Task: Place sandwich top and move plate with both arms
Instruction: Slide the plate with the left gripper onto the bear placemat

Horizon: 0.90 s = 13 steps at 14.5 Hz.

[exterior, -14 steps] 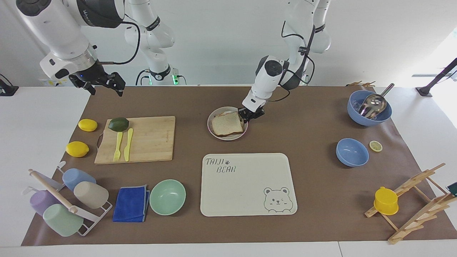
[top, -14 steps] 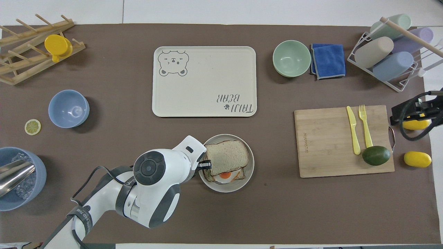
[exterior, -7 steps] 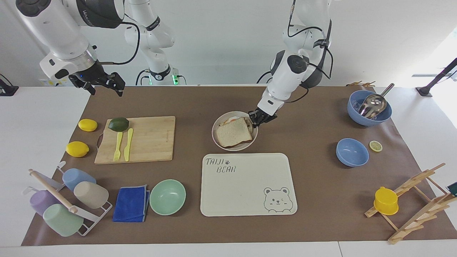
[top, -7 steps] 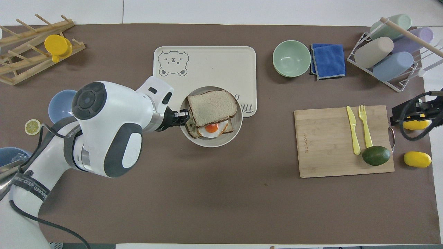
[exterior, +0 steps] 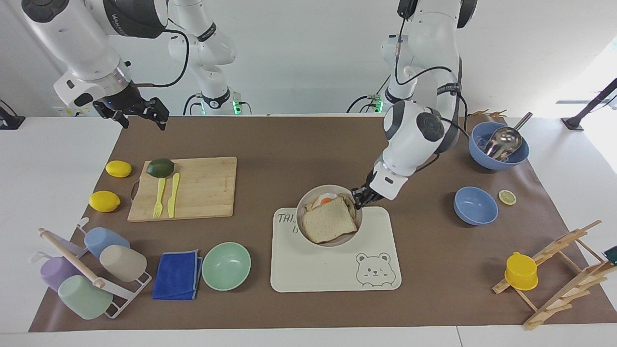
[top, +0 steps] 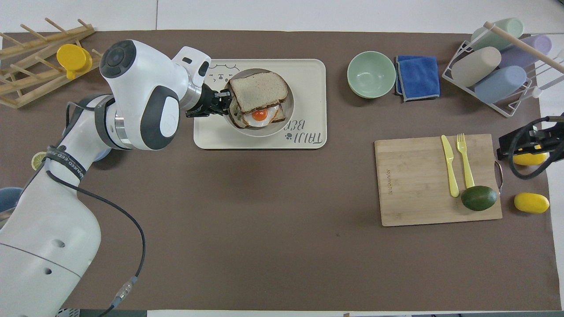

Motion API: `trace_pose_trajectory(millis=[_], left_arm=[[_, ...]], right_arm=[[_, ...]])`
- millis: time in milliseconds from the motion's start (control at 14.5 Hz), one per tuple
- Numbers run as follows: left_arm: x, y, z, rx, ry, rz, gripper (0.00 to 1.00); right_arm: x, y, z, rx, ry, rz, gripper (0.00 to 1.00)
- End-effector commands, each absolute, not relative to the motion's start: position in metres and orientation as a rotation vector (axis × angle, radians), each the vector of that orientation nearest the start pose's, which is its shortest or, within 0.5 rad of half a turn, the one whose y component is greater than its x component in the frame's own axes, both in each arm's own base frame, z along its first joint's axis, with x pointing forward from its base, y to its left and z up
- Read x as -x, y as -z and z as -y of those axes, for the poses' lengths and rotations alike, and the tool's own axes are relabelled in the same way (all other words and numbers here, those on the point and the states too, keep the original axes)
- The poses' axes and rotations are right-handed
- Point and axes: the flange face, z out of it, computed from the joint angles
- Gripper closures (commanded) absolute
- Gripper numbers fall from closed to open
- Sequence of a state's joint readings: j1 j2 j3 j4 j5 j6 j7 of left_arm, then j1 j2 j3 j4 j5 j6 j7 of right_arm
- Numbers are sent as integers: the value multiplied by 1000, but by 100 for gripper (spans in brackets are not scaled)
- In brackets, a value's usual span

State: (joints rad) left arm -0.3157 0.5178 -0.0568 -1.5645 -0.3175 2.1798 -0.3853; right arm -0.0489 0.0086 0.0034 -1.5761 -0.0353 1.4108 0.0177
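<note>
The sandwich top lies on the egg toast on the grey-beige plate. My left gripper is shut on the plate's rim, at the edge toward the left arm's end of the table, and holds the plate up over the cream bear tray. In the overhead view the plate, the sandwich top and the left gripper sit over the tray. My right gripper waits open and empty over the mat's side edge, and shows at the overhead view's edge.
A mint green bowl and a blue cloth lie beside the tray. A cutting board holds a fork, a knife and an avocado. A blue bowl and a bowl with a scoop stand toward the left arm's end.
My left gripper has carried the plate with the sandwich away from the robots, from the mat to over the bear tray. The right arm has not moved.
</note>
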Motion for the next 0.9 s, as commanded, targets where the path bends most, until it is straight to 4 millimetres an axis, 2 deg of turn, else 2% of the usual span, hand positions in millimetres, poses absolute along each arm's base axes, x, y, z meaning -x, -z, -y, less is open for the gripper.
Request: trace_pose_trajectory(millis=[0, 276, 621, 690, 759, 828], left_arm=[[-668, -358, 256, 3461, -17, 253, 100], [-661, -336, 258, 3460, 32, 213, 100], [-659, -331, 251, 3457, 37, 162, 100], [-659, -332, 251, 3458, 39, 159, 83], [-659, -332, 251, 3458, 39, 161, 44], [-659, -332, 251, 3458, 39, 161, 36]], right_arm=[[-533, -606, 31, 3133, -270, -88, 0], [-533, -606, 31, 3133, -270, -85, 0], [-533, -606, 31, 3133, -270, -85, 0], [-533, -606, 31, 3133, -270, -85, 0], [-533, -606, 31, 3133, -270, -85, 0], [-533, -606, 31, 3133, -270, -85, 0]])
